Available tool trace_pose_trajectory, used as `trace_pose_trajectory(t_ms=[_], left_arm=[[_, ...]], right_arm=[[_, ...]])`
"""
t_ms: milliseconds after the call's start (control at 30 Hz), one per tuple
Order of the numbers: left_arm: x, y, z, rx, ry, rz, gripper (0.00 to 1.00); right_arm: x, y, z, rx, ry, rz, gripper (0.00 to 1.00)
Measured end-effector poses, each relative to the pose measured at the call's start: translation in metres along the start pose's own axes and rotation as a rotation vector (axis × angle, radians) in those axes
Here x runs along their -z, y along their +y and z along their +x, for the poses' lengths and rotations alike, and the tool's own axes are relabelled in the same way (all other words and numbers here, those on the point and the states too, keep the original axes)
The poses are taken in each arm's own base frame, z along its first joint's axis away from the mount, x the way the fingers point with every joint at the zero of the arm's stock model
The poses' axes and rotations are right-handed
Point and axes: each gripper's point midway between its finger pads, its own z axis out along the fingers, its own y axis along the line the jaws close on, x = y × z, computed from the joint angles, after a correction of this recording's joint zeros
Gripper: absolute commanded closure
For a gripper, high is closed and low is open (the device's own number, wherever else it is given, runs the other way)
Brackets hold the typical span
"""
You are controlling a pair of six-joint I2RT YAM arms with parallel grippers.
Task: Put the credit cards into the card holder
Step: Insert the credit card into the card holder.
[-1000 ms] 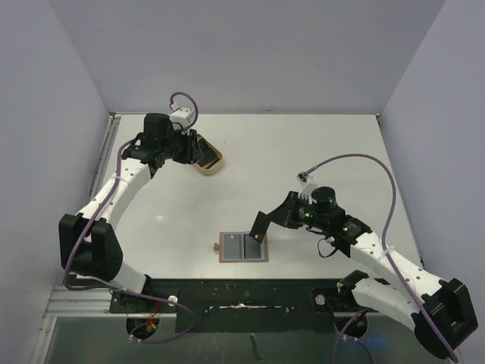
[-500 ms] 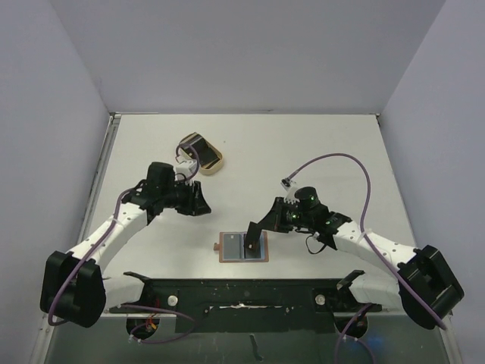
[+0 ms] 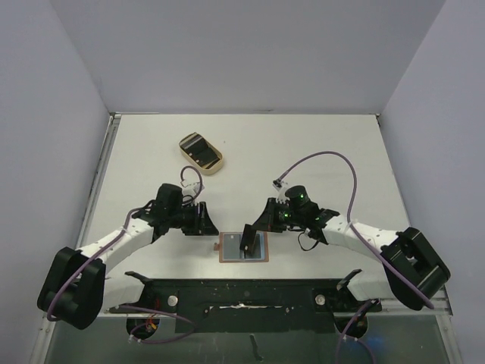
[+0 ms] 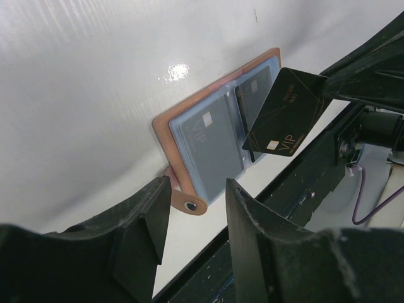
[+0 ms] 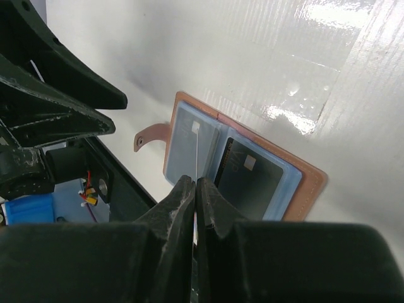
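A white counter [image 3: 318, 152] boxed in by plain pale walls fills the overhead view, with the arm bases and a dark rail along its near edge. The card holder [image 4: 165, 136] lies open and flat near that edge, between the two arms, its snap tab [image 4: 189, 203] pointing toward the left arm. A grey card [image 4: 211, 142] sits in the pocket beside the tab and a dark card [image 5: 252, 180] in the other; both are seen only through the bluish pocket film, so their print is hard to read.

The right pincer [image 5: 194, 186] is clenched on a black credit card [image 4: 285, 112], held tilted above the holder's far pocket. Its own camera sees that card edge-on, as a thin pale line. Whether the card's lower corner touches the holder cannot be told.

The left pincer [image 4: 197, 189] hovers low just beside the tab, jaws apart with nothing between them.

Well apart, toward the far left, a tan oval tray [image 3: 217, 162] holds more dark cards [image 3: 198, 149]; how many cannot be made out.
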Motion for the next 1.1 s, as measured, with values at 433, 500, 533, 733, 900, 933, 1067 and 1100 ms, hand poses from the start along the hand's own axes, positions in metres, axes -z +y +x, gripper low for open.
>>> trace_pose_trajectory(t_ms=[433, 500, 533, 733, 900, 933, 1067, 1100], left_arm=[[-0.022, 0.008, 0.022, 0.006, 0.08, -0.063, 0.62], [-0.024, 0.011, 0.026, 0.002, 0.091, -0.08, 0.63], [-0.025, 0.012, 0.028, 0.001, 0.097, -0.09, 0.63], [-0.031, 0.02, 0.037, -0.002, 0.13, -0.131, 0.69], [-0.032, 0.02, 0.038, -0.007, 0.132, -0.136, 0.74], [-0.033, 0.02, 0.038, -0.006, 0.133, -0.136, 0.75], [-0.034, 0.021, 0.039, -0.003, 0.139, -0.135, 0.78], [-0.034, 0.021, 0.039, -0.003, 0.14, -0.135, 0.78]], right_arm=[[-0.009, -0.004, -0.003, 0.018, 0.001, 0.005, 0.98], [-0.01, -0.006, -0.002, 0.02, 0.004, 0.011, 0.98], [-0.01, -0.007, -0.002, 0.021, 0.005, 0.012, 0.98], [-0.01, -0.011, -0.002, 0.038, 0.002, 0.028, 0.98], [-0.01, -0.013, -0.001, 0.05, 0.005, 0.036, 0.98], [-0.01, -0.013, -0.001, 0.051, 0.006, 0.036, 0.98], [-0.01, -0.014, -0.001, 0.058, 0.004, 0.039, 0.98], [-0.01, -0.014, -0.001, 0.059, 0.003, 0.04, 0.98]])
